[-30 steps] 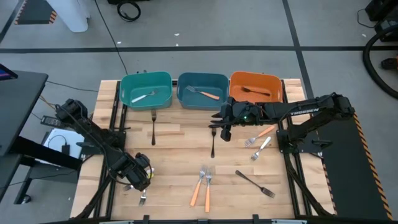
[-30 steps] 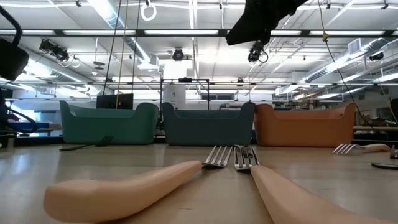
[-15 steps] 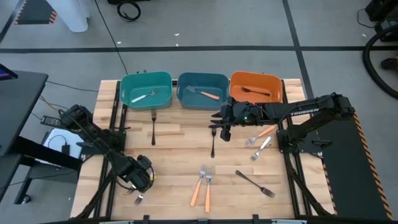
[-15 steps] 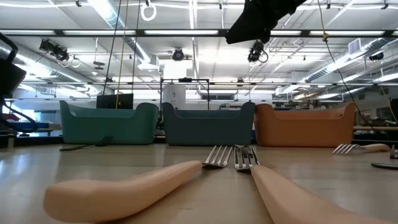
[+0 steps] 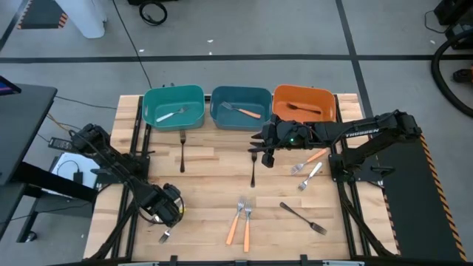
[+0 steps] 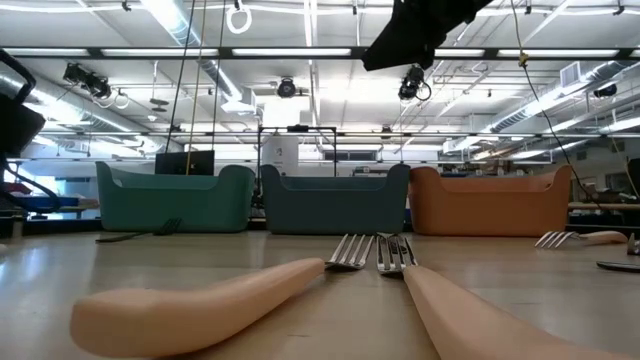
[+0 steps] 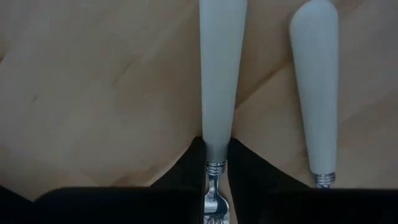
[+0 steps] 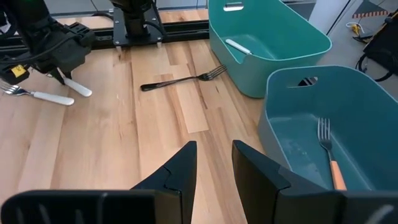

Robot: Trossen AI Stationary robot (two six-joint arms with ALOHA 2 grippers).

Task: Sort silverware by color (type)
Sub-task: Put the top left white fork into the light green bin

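- Left wrist view: left claw [image 7: 216,163] closed on white-handled fork [image 7: 217,74], near table [image 5: 214,185] front-left corner.
- Step: pickup; next, carry toward teal bin [image 5: 173,108].
- Right claw [image 8: 211,163] open, idle mid-table.

Teal bin [image 5: 173,106], blue bin [image 5: 241,108], orange bin [image 5: 304,103] side by side on wooden table [image 5: 214,185].

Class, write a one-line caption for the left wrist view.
Left pincer straddling a white-handled fork, a second one alongside.

Black fork [image 8: 180,79] beside teal bin [image 8: 273,46], pincer [image 8: 213,163] parted.
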